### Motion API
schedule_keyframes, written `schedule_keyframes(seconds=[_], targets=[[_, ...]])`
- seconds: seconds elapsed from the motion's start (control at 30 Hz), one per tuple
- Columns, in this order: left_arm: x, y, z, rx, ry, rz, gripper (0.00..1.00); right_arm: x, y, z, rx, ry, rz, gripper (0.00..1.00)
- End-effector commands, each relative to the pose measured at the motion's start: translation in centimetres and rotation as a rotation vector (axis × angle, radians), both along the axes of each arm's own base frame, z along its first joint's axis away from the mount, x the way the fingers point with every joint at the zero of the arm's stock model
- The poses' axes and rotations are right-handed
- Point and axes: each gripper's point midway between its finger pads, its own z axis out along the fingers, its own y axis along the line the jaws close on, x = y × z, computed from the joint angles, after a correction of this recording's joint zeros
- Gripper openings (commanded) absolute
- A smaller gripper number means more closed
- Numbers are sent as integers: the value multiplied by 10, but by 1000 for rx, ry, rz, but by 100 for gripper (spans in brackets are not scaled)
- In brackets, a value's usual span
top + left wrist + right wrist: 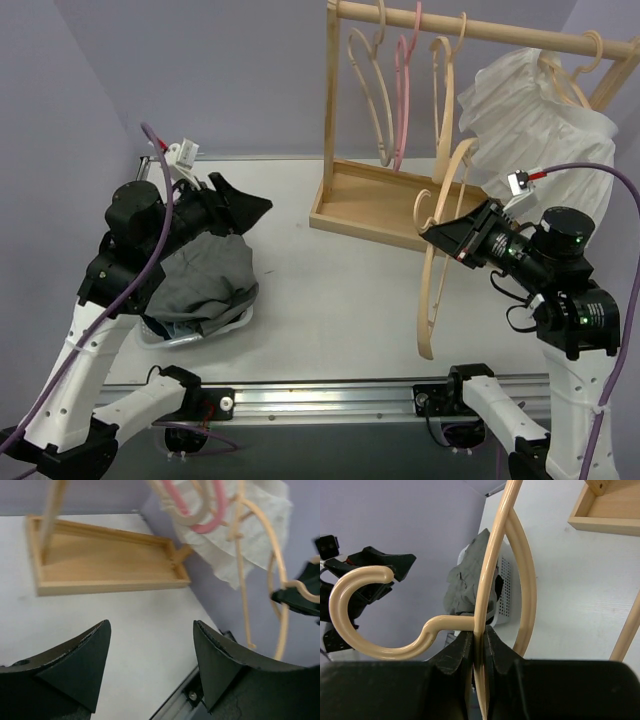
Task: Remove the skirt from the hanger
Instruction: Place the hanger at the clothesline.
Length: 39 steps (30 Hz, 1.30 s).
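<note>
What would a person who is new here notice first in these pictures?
The right gripper, shut on a bare wooden hanger, holds it up at the right. At the left, the grey skirt lies crumpled in a white basket, with the left gripper open near it.

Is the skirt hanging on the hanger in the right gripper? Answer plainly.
No: the hanger clamped in the right gripper is bare; the skirt lies in a basket.

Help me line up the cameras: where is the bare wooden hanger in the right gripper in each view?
Top external: hanger right of centre, dangling.
Left wrist: hanger at the right edge.
Right wrist: hanger dead centre, clamped in the right gripper.
Shared landmark: the wooden tray.
</note>
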Motion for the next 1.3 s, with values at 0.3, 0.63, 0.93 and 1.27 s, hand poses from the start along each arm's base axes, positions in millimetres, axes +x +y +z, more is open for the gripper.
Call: schedule_keyframes(seconds=[0.3,0.63,0.93,1.27], targets=[[-140,-161,50,-106,-355,-910,79,-21,22,55,219,-120,122,0],[-165,-204,41,-138,-318,-1039,83,-18,30,63,239,-118,189,0],[-154,-240,52,-194,-259,-1033,80,-14,31,68,291,-143,194,0],[-145,-261,73,-269,-167,-1026,62,-12,31,65,279,-148,196,0]])
